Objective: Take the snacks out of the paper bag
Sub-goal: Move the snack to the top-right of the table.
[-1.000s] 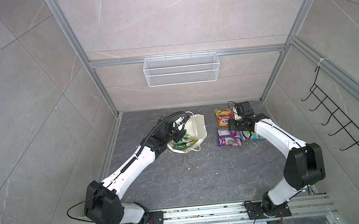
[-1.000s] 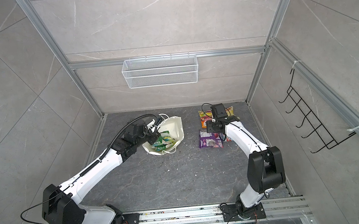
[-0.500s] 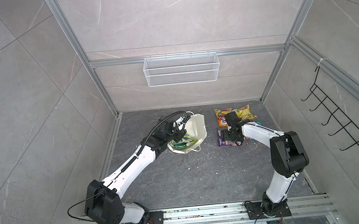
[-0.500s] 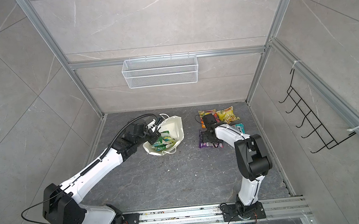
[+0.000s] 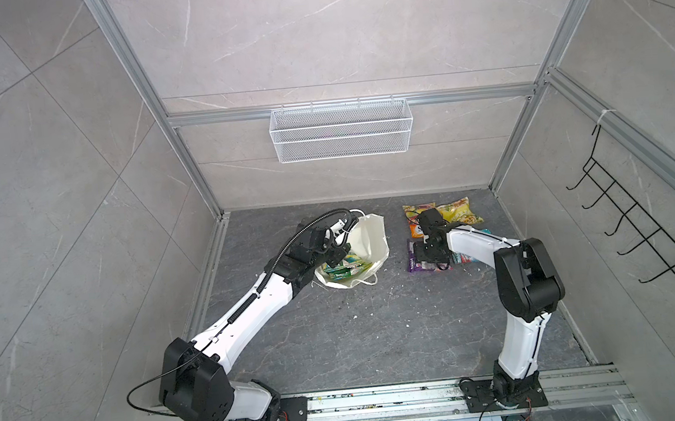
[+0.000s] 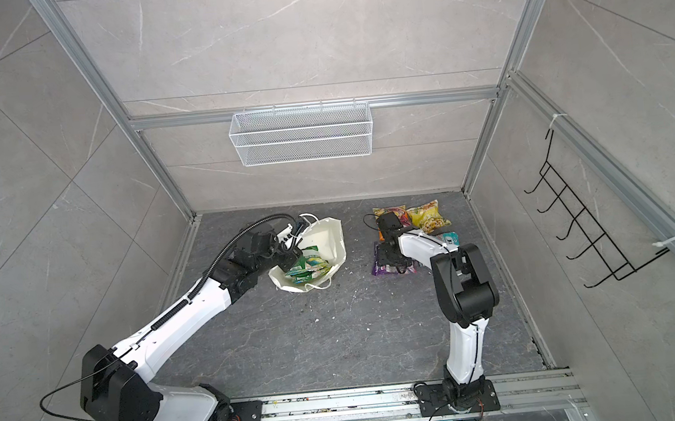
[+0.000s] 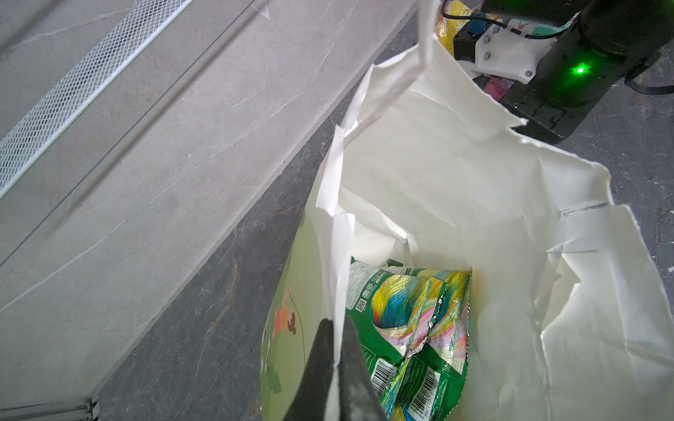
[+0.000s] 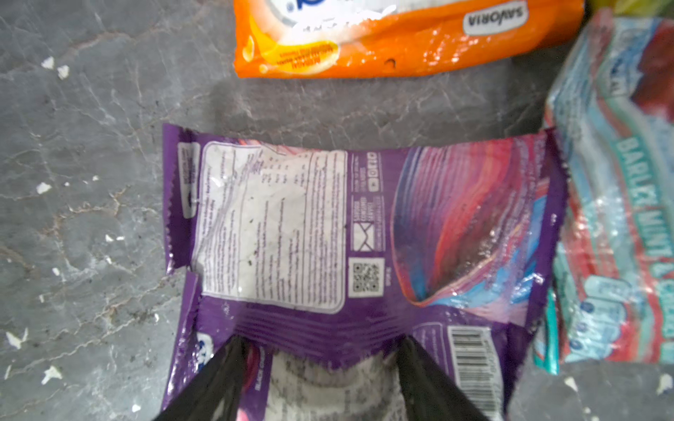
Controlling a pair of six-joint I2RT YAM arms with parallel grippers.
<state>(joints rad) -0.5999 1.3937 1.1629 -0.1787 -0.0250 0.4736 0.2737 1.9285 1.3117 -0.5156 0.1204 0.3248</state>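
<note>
Since a second ago the right arm has folded its elbow in, and the right tool [image 8: 321, 340] hangs wide-jawed over the glossy purple plastic packet [image 8: 364, 226] lying on the grey tabletop [image 5: 359, 334]. The left tool [image 7: 337, 324] pinches the rim of the white paper bag [image 7: 456, 175], where crinkly green packets [image 7: 412, 320] wait. Next, likely, a reach inside.

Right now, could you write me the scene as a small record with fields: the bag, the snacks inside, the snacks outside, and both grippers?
paper bag: on the floor, mouth open
inside bag: green packets
outside bag: orange packet, purple packet, teal packet, yellow packet, all lying on the floor
left gripper: jaws shut on the paper bag's wall
right gripper: jaws open, over the purple packet
task: not finished, green packets remain in the bag
</note>
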